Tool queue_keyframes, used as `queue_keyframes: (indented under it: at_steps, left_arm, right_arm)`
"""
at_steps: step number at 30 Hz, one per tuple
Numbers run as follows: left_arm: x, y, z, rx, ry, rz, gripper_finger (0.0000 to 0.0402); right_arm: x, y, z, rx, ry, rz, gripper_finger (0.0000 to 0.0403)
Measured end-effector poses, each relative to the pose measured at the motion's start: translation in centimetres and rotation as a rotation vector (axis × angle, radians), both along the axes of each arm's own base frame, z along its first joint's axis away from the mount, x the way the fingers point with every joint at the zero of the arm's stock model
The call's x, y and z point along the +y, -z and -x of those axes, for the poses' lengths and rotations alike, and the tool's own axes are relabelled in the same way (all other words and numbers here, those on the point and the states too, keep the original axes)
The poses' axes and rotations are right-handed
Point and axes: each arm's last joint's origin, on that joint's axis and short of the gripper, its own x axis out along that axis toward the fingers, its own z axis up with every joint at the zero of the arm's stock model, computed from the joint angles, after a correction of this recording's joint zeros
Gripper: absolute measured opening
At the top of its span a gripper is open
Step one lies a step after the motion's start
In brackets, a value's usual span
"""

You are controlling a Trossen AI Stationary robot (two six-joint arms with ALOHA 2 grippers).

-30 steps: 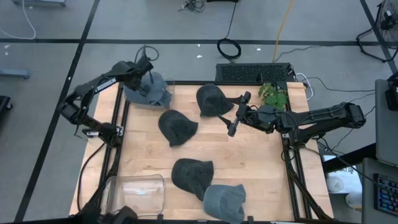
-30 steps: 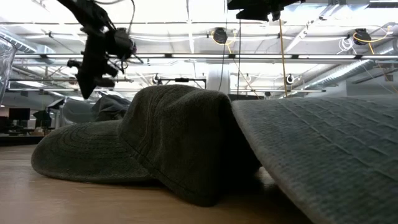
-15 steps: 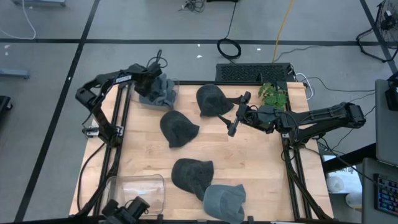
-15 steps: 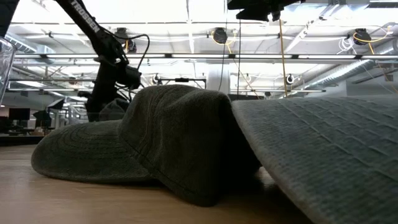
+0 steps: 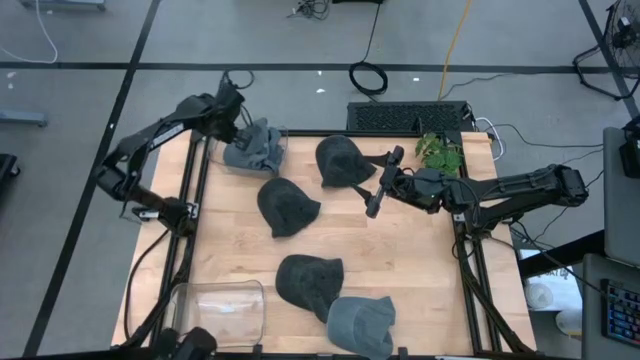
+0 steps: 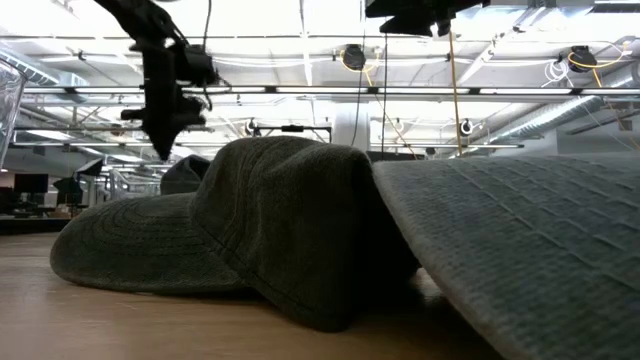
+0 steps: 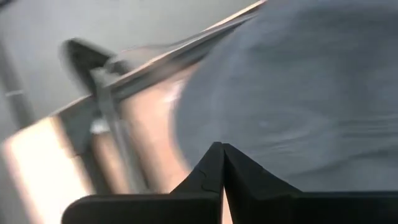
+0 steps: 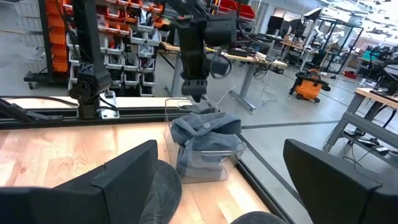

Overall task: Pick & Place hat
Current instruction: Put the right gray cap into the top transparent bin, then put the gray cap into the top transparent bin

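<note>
The left gripper (image 5: 238, 122), fingers pressed together and holding nothing, hangs just above a crumpled grey hat (image 5: 254, 147) lying in a clear bin (image 8: 205, 152) at the table's (image 5: 410, 270) far left corner. The right gripper (image 5: 383, 183), fingers spread, waits beside a dark hat (image 5: 342, 160). Three more hats lie on the table.
</note>
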Motion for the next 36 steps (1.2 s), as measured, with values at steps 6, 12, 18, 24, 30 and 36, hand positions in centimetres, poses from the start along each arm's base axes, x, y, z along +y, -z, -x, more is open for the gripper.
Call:
queue_keyframes:
  at_steps: [6, 12, 18, 24, 30, 36]
  left_arm:
    - [0.3, 1.3, -1.5, -0.080, 0.037, 0.023, 0.0003]
    - [1.2, 6.0, -4.1, -0.108, 0.102, 0.132, 0.0003]
    - [1.9, 8.4, -4.8, -0.058, 0.125, 0.185, 0.0011]
    - [1.6, 4.4, -4.4, -0.129, 0.163, 0.076, 0.0004]
    - [-0.3, -0.8, -3.3, -0.245, 0.248, -0.079, 0.0023]
    - [-3.1, -5.1, -1.6, -0.364, 0.327, -0.210, 0.0025]
  right_arm:
    - [0.0, 0.0, 0.0, 0.000, -0.001, -0.001, 0.0336]
    - [0.0, 0.0, 0.0, -0.001, -0.002, -0.003, 0.0336]
    - [0.0, 0.0, 0.0, 0.000, -0.003, -0.003, 0.0336]
    - [0.0, 0.0, 0.0, 0.006, -0.004, 0.013, 0.0336]
    - [0.3, 0.0, -0.1, -0.003, -0.098, -0.014, 0.0336]
    - [4.3, 0.2, -0.1, 0.013, -0.585, -0.091, 0.0336]
